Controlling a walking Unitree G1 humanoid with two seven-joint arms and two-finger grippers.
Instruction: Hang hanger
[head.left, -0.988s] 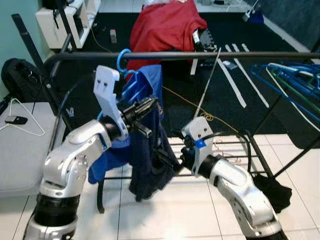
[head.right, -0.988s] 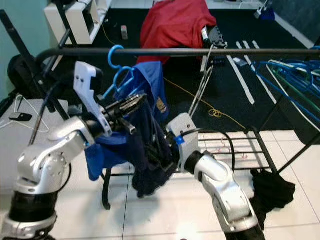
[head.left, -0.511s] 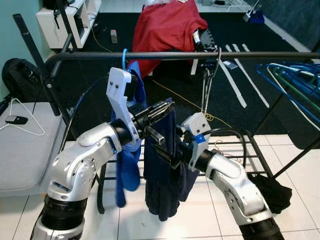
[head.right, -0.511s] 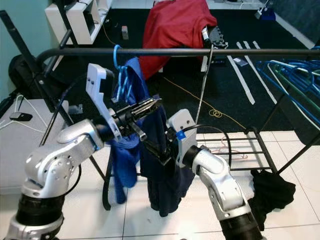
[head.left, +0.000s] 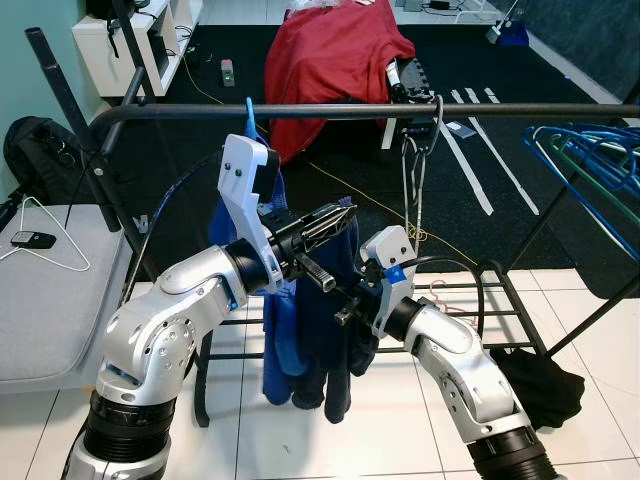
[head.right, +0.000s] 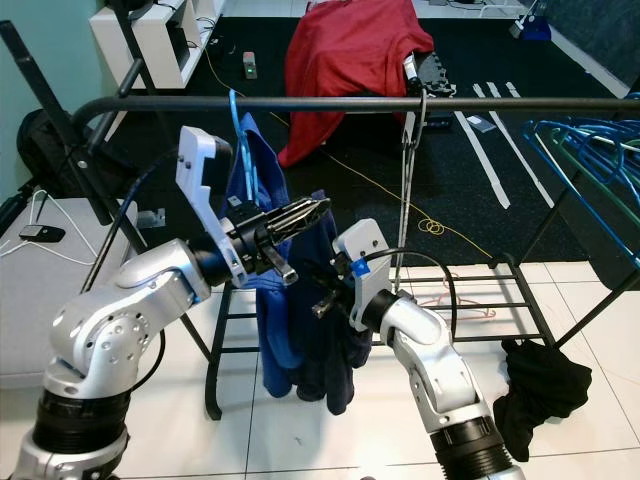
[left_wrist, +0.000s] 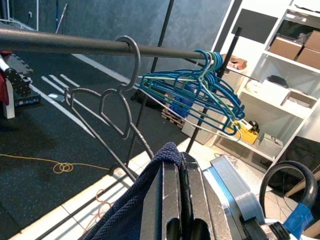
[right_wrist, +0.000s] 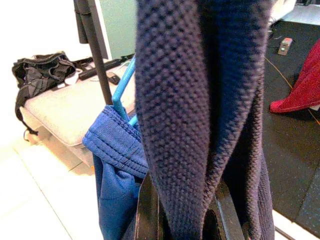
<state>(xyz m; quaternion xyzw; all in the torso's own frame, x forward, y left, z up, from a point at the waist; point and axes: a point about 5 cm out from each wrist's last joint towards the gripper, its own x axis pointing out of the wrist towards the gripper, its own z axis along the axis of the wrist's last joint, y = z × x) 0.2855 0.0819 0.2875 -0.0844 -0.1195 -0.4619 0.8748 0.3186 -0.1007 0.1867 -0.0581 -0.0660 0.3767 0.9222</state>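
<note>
Left eye view: I see the blue hanger (head.left: 249, 118) hooked over the black rail (head.left: 340, 111), carrying a royal-blue garment that hangs straight down below the rail; left pincer (head.left: 325, 222) just below the rail, fingers closed on a navy garment's upper fold; left wrist view confirms cloth pinched between the fingers (left_wrist: 172, 200); right pincer (head.left: 348, 305) lower beneath the rail, fingers closed on a bunch of the same garment; bare metal hanger (head.left: 412, 170) hangs from the rail beside it; bundle of blue hangers (head.left: 585, 155) at the rail's far right end.
</note>
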